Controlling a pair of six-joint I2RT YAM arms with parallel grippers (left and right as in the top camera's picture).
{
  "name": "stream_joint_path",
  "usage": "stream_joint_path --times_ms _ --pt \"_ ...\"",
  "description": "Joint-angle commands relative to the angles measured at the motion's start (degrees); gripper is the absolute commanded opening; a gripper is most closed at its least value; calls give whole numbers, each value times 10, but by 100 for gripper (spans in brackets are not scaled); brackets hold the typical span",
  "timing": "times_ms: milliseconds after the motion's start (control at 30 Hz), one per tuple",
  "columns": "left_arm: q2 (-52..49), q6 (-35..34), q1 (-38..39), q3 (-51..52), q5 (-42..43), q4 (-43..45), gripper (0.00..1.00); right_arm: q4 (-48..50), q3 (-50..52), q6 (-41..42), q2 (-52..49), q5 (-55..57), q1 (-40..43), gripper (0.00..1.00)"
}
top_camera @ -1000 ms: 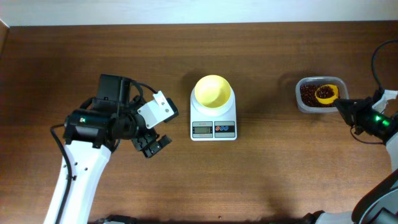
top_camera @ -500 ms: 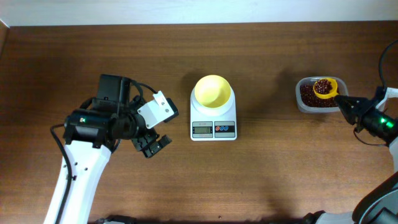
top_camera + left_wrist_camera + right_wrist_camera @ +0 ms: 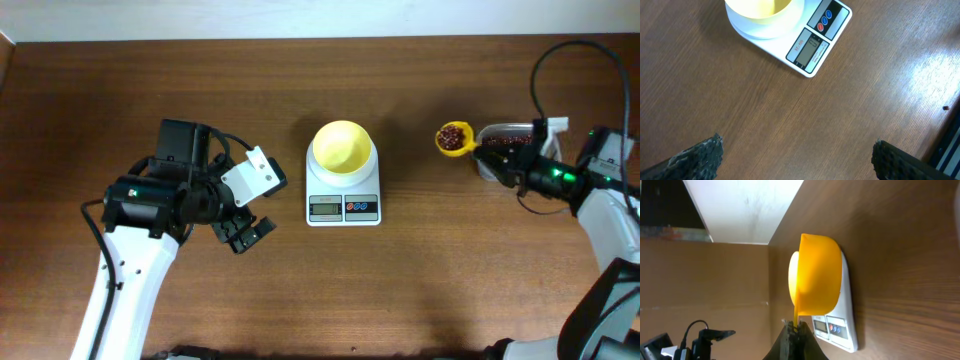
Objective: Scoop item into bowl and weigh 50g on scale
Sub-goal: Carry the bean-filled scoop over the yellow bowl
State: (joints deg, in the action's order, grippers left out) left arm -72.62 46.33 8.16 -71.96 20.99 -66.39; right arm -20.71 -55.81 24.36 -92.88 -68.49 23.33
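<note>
Right gripper: Your right gripper (image 3: 492, 158) is pinching the handle of the yellow scoop (image 3: 454, 138), its jaws pressed tight on the thin stem in the wrist view.
Scoop: It is hanging above the table (image 3: 430, 280) with its cup facing up, heaped with red-brown beans (image 3: 454, 133), between the container and the scale and touching neither.
Container: The clear container (image 3: 510, 126) is sitting just behind your right arm, which is partly covering it.
Scale: The white scale (image 3: 343, 207) is standing mid-table, with its display and red and blue buttons facing the front edge.
Bowl: The pale-yellow bowl (image 3: 342, 147) is resting on the scale's platform.
Left gripper: Your left gripper (image 3: 243, 232) is hovering left of the scale and apart from it, its fingers (image 3: 697, 156) spread wide around bare wood.
</note>
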Motion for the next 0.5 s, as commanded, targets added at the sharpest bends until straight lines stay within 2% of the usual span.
stream_joint_path --times_ms 0,133,367,467 --pt "6 9 -2 -10 2 1 99 31 4 19 -3 -16 -36 4" --pt "6 9 -2 -10 2 1 99 98 4 91 -3 -16 -101 4" --pt "6 9 -2 -10 2 1 99 164 4 111 -3 -13 -208 4" --pt "6 9 -2 -10 2 1 99 167 4 111 -3 28 -236 4"
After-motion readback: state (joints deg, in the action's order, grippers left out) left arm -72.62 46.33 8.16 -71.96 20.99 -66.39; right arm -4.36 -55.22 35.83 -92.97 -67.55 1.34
